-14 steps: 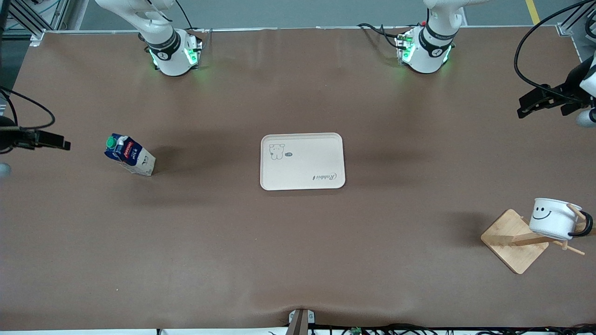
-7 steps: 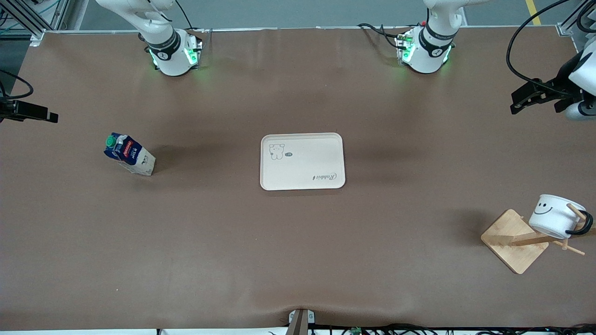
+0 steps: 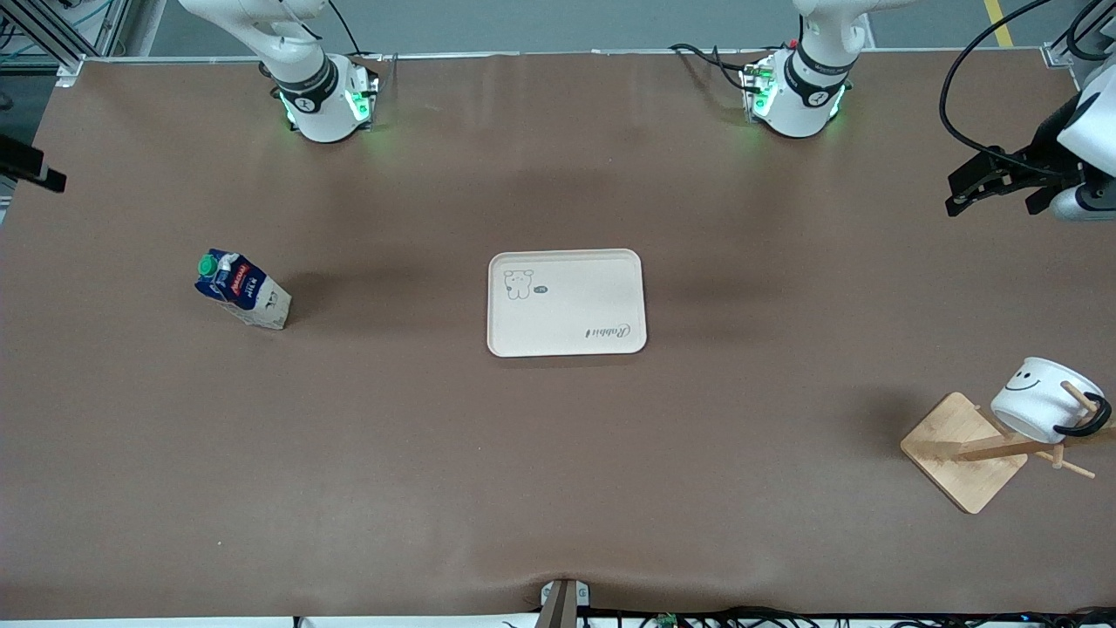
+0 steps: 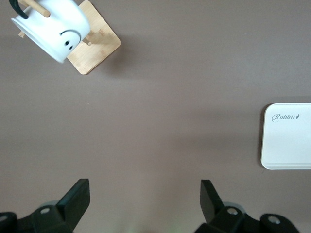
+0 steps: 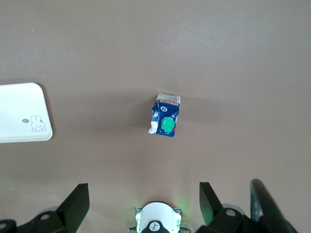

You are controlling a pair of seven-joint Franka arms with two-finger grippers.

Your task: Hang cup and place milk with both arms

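The white smiley cup hangs tilted by its black handle on a peg of the wooden rack at the left arm's end; it also shows in the left wrist view as the cup. The dark-blue milk with its green cap stands on the bare table toward the right arm's end, well apart from the tray; the right wrist view shows the milk from above. My left gripper is open and empty, high over bare table. My right gripper is open and empty, over the table's edge.
A cream tray with a rabbit print lies at the table's middle, with nothing on it. The two arm bases glow green along the table edge farthest from the front camera. Black cables loop near the left gripper.
The right gripper has drawn away toward its end of the table and the arm bases' side. The cup has swung slightly on its peg. The milk and tray have not moved.
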